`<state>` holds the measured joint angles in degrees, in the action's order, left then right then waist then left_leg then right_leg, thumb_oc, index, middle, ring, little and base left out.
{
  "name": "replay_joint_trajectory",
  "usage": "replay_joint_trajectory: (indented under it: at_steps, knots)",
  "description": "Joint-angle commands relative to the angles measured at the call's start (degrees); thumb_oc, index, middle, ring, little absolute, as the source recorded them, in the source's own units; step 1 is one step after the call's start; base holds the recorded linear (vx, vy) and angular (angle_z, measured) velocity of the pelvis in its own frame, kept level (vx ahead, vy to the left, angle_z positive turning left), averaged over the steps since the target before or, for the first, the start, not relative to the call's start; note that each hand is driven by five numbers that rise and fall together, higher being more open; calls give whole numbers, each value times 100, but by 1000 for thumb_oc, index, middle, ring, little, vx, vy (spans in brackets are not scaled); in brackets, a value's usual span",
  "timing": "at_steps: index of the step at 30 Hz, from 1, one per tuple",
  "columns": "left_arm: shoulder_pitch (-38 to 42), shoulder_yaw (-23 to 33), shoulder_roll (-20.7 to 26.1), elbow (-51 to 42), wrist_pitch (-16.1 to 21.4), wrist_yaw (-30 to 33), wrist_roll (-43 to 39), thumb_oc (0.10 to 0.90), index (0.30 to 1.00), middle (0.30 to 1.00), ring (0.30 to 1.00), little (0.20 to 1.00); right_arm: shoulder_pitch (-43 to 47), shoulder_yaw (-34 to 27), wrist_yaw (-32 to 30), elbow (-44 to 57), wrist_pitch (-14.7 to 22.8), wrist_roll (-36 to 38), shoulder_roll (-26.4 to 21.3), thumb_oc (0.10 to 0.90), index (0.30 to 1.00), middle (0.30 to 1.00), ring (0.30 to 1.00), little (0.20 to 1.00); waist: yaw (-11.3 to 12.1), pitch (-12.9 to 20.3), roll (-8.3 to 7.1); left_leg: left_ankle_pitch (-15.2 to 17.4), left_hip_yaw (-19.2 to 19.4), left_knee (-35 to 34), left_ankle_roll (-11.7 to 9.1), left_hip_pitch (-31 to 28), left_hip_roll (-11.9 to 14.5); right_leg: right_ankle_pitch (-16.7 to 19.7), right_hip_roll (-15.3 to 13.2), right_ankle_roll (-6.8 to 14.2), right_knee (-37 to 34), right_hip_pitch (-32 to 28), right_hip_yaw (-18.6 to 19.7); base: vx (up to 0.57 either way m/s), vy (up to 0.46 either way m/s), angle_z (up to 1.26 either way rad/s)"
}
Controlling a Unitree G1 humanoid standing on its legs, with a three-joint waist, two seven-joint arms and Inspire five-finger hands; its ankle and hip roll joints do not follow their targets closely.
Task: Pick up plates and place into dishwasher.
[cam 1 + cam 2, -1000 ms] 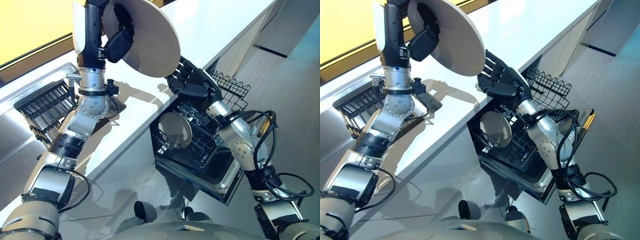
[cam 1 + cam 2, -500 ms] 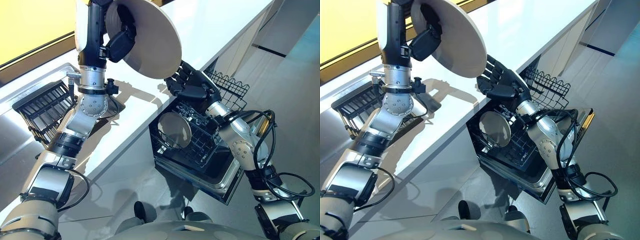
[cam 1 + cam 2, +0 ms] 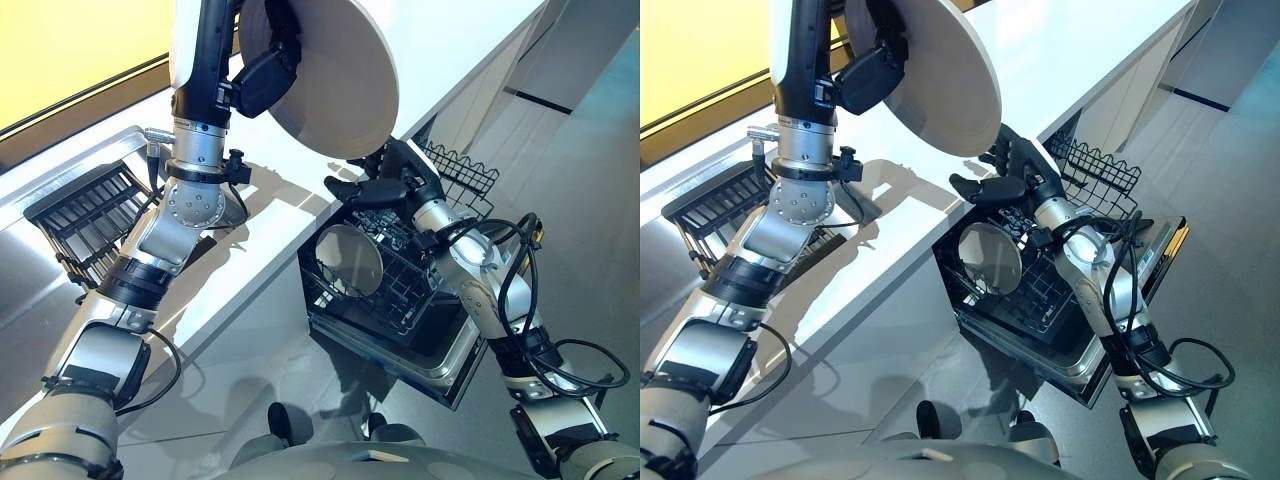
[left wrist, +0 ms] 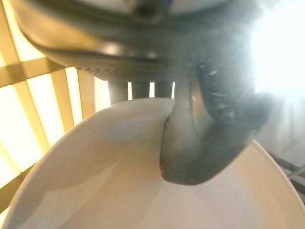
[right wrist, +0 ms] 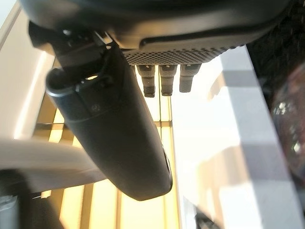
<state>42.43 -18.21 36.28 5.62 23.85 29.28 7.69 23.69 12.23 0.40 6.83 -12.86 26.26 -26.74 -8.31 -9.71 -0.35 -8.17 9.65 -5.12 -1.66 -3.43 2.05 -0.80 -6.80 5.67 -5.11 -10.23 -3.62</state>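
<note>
My left hand (image 3: 265, 75) is raised high over the counter, shut on a large white plate (image 3: 335, 70) that stands tilted on edge. In the left wrist view the thumb (image 4: 200, 143) presses on the plate's face (image 4: 109, 186). My right hand (image 3: 385, 185) is open just below the plate's lower rim, fingers straight and thumb (image 5: 114, 129) spread; I cannot tell whether it touches the plate. Below it the dishwasher's lower rack (image 3: 400, 290) is pulled out, with one round plate (image 3: 350, 260) standing in it.
The white counter (image 3: 440, 50) runs from lower left to upper right. A dark dish rack (image 3: 85, 205) sits by the sink at the left. A wire upper basket (image 3: 462, 178) sticks out behind my right hand. The dishwasher's open door (image 3: 455, 365) lies low over the floor.
My left hand has carried the plate a little to the right. My right hand has turned and moved down a little, under the plate's lower rim.
</note>
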Motion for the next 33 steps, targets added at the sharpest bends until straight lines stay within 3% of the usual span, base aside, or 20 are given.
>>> replay_joint_trajectory:
  at_steps: [1,11,17,25,33]
  knots:
    - [975,86,80,30,63,128,-147,100,300,300,300,200,716,-79,-115,138,618,14,-12,800,900,900,900,900,40,804,66,917,-36,12,-5,-508,-185,386,299,36,51,400,-219,39,-1,-1]
    - [954,31,271,459,128,323,187,100,300,300,300,200,751,-112,141,223,780,1023,60,800,900,900,900,900,46,789,71,922,-9,12,0,-527,-183,384,310,28,57,388,-220,4,0,0]
    - [751,22,251,1026,739,687,544,100,300,300,300,200,683,-215,669,342,658,2077,209,800,900,900,900,900,37,819,42,920,11,12,-9,-536,-165,382,319,10,51,378,-223,13,-8,0]
    - [507,2,145,1464,1266,1189,1055,100,300,300,300,200,532,-345,1038,311,588,3293,424,800,900,900,900,900,47,845,-21,843,42,12,-39,-512,-133,431,307,-8,39,384,-262,5,-1,0]
    - [319,-15,-17,1593,1357,1322,1024,100,300,300,300,200,490,-458,951,376,820,3357,552,800,900,900,900,900,65,856,-43,904,21,12,-45,-542,-129,373,306,1,31,341,-295,20,-2,0]
